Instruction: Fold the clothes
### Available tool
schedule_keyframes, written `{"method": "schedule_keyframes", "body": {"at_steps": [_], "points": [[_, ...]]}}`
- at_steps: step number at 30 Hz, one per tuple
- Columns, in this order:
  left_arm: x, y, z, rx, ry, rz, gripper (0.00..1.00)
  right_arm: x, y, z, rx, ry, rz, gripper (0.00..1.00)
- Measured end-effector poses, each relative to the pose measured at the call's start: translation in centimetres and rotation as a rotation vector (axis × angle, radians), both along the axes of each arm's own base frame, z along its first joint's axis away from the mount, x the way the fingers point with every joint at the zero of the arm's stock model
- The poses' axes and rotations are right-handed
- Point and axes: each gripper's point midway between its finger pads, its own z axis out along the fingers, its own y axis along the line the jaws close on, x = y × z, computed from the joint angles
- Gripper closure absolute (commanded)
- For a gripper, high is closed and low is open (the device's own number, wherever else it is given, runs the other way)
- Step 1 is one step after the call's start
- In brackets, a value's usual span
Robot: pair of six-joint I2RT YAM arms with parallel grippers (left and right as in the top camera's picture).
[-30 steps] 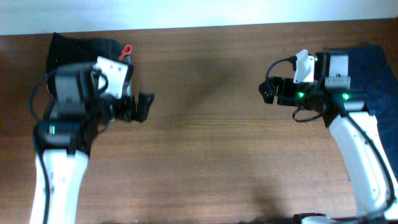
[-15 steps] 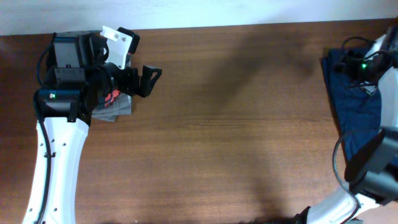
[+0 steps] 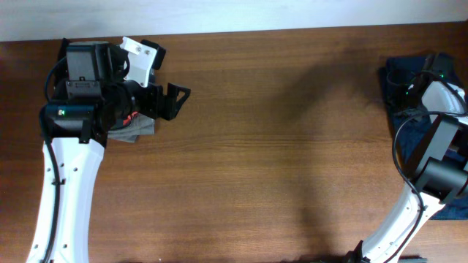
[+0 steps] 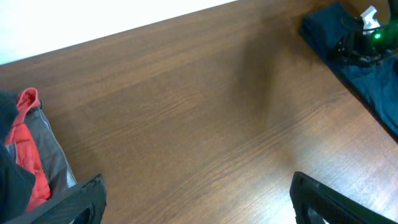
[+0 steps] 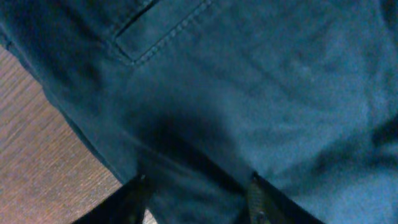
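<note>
The left pincer [image 3: 179,102] stands wide apart above the brown wooden table [image 3: 278,146], holding nothing. The right pincer [image 5: 196,194] is about half apart, both fingertips [image 5: 135,194] set down on the wrinkled dark navy blue fabric garment [image 3: 390,77], which lies at the table's right edge, cloth spanning the gap between them

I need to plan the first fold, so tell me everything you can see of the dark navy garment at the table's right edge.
The navy garment is soft, denim-like woven cloth, plain, with a stitched slit pocket. It lies wrinkled on the wooden table at its right edge, partly running out of the overhead view. The right gripper rests both fingertips on it; whether cloth is pinched between them cannot be told.
</note>
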Motion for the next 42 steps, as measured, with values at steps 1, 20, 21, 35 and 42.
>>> {"method": "schedule_keyframes", "body": {"at_steps": [1,20,21,35,42], "points": [[0.0,0.0,0.0,0.000,0.003,0.000,0.05,0.0,0.1,-0.1,-0.001,0.005,0.000,0.70],[0.9,3.0,-1.2,0.139,0.006,0.133,0.05,-0.1,26.1,-0.6,-0.020,0.247,0.728,0.96],[0.9,3.0,-1.2,0.141,0.006,0.135,0.05,-0.6,28.3,-0.6,-0.032,0.258,0.842,0.96],[1.6,4.1,-2.3,0.191,0.028,0.181,0.01,-6.8,42.1,1.2,-0.076,0.263,1.549,0.54],[2.9,2.8,-6.3,0.153,0.139,0.123,0.02,0.3,26.3,9.5,0.044,0.000,0.782,0.71]]}}
